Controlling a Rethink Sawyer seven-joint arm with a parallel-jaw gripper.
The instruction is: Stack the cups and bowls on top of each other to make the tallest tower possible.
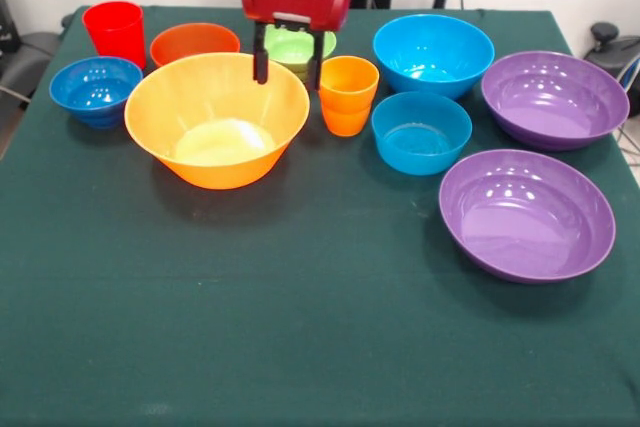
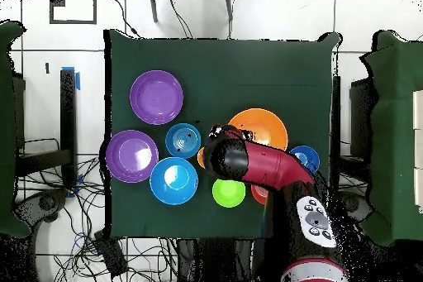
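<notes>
Gripper (image 1: 287,70) open, empty, hanging over right rim of big yellow-orange bowl (image 1: 217,132), orange cups (image 1: 347,94) just beside.

We find every piece upright, only the orange cups stacked. Far left: red cup (image 1: 116,31), orange-red bowl (image 1: 193,42), dark-blue bowl (image 1: 95,90). Centre: large yellow-orange bowl (image 1: 217,131), green bowl (image 1: 298,48), two orange cups (image 1: 348,95). Right: big blue bowl (image 1: 433,53), light-blue bowl (image 1: 421,131), two purple bowls (image 1: 554,98) (image 1: 526,213).
</notes>
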